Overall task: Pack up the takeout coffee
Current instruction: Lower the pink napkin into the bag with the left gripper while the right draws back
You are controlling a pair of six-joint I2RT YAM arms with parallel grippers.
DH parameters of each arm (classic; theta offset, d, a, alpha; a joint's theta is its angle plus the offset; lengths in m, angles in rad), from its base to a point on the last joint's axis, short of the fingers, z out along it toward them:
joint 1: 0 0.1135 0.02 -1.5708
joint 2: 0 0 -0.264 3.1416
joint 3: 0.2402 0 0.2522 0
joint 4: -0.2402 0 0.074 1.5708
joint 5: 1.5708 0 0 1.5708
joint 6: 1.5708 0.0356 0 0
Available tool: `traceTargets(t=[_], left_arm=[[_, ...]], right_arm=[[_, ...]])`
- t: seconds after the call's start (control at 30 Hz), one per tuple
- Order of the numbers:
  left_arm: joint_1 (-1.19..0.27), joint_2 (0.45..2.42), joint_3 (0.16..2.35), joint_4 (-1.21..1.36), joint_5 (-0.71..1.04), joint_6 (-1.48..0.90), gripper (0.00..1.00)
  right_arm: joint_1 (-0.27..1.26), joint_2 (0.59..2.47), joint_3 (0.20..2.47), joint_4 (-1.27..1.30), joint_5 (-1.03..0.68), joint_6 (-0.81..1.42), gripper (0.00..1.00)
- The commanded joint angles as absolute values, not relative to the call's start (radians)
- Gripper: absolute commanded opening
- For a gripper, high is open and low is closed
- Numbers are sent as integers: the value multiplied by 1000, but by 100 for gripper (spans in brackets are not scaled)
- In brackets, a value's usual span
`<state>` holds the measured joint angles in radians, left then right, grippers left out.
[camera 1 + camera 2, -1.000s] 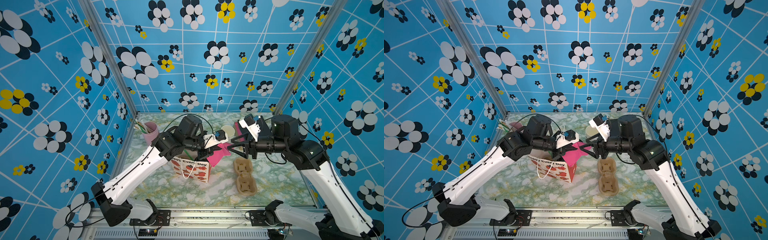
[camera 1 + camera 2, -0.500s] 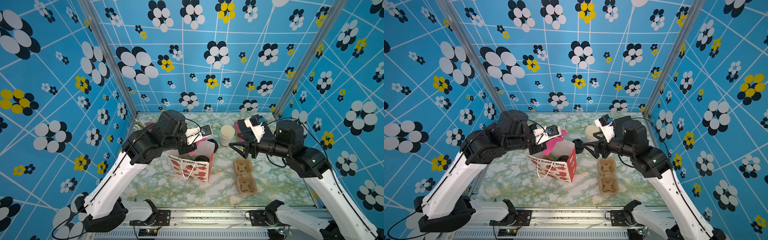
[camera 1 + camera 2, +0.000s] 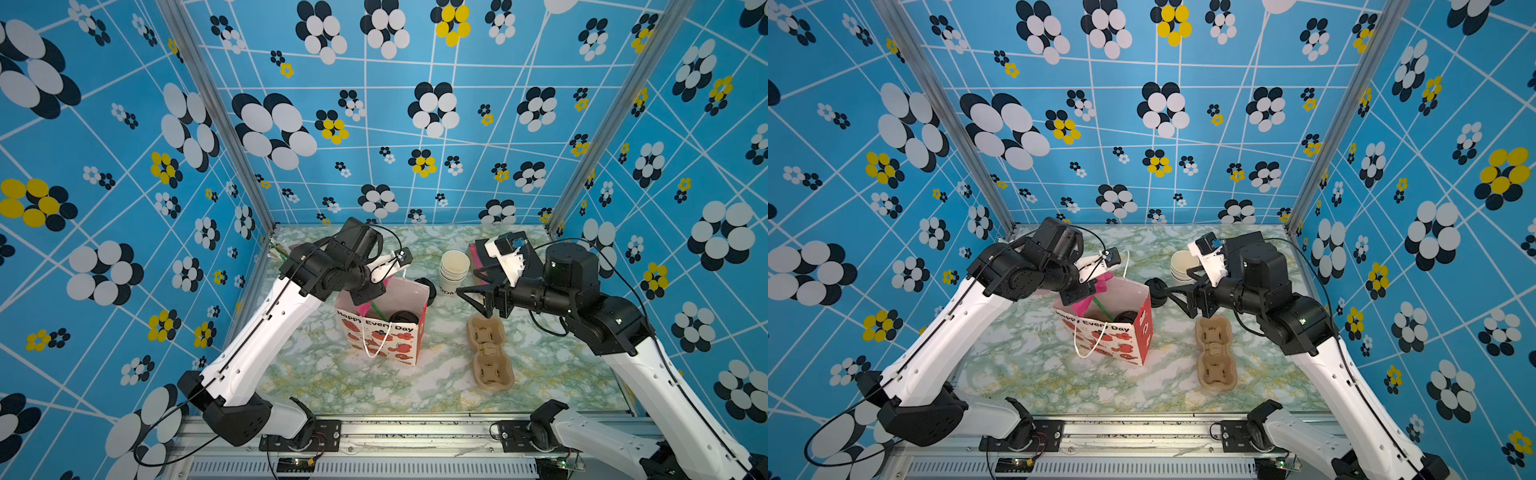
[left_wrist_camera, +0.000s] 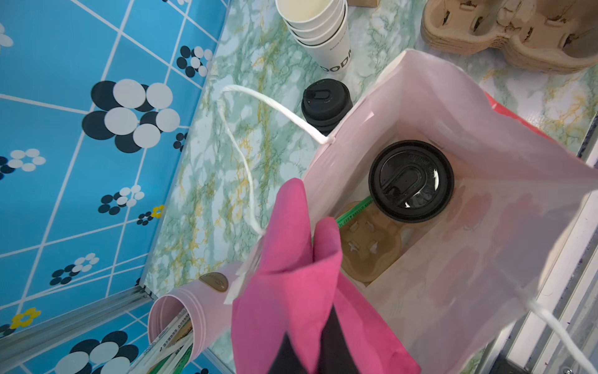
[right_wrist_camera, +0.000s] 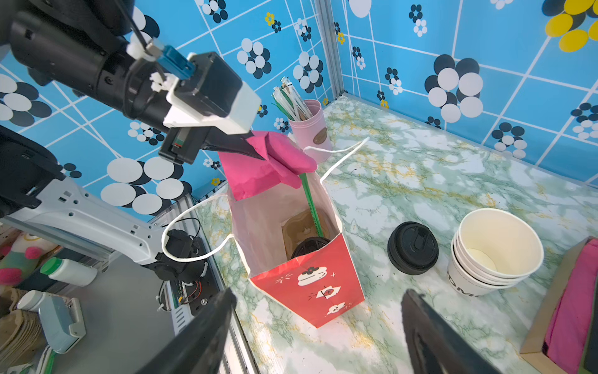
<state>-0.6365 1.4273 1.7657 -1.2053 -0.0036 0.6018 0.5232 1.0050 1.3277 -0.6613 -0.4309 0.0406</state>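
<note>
The takeout coffee (image 4: 411,181), a cup under a round black lid, stands in a brown carrier inside the red and white paper bag (image 3: 382,340); both top views show its lid (image 3: 1126,316). A green straw (image 5: 310,200) leans in the bag beside it. My left gripper (image 5: 255,152) is shut on a pink napkin (image 4: 291,275) that hangs over the bag's rim (image 4: 485,107) on the left arm's side. My right gripper (image 3: 473,301) stands open and holds nothing, to the right of the bag, near the cups.
A stack of lidless white cups (image 3: 454,270) and a stack of black lids (image 3: 426,289) stand behind the bag. Stacked brown carriers (image 3: 488,353) lie to its right. A pink cup of straws (image 5: 309,129) stands in the back left corner, and a box of pink napkins (image 5: 569,307) at the back right.
The two grippers met at the pink napkin a second ago. The left one has since drawn it back over the bag. The right one has opened wider.
</note>
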Motion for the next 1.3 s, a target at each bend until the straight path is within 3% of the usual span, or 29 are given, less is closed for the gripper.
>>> traceTargets(t=[0.0,1.27], left_arm=[[-608,1430,1739,-1223,71,594,0],[-527,1515,1556,-1210,200,607,0]], right_arm=[[526,991,1310,-656,-414,45,84],[526,1020,1253,-657,-420,52,84]])
